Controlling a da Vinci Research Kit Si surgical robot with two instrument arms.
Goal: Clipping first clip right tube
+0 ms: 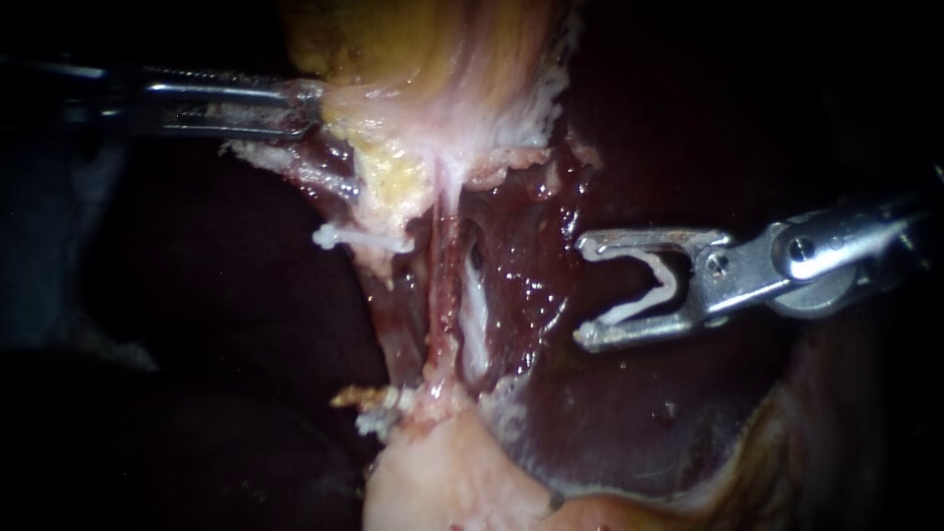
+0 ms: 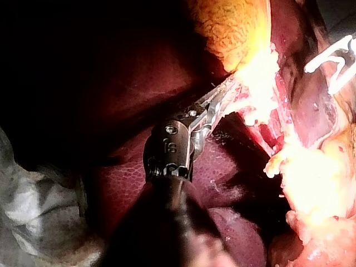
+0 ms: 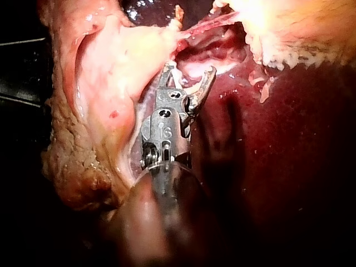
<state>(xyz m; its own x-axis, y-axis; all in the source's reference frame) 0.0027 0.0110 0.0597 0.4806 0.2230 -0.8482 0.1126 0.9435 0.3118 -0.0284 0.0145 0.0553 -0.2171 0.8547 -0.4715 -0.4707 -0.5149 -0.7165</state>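
Two instruments working. The left instrument (image 1: 313, 108) is clamping the gallbladder (image 1: 442, 59) edge, jaws closed on it. The right instrument (image 1: 587, 290) is carrying one white clip (image 1: 669, 285) in wide-spread jaws. Two tubes (image 1: 444, 285) are showing, and the clip is sitting beside the right tube (image 1: 476, 320), not touching it.

The open white clip (image 1: 644, 290) sits apart, right of the upright tubes (image 1: 443, 287).

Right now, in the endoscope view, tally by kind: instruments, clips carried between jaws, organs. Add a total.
Instruments: 2 (left instrument, right instrument)
Clips between jaws: 1 (clip, held by the right instrument)
Organs: 2 (gallbladder, liver)
Total: 5
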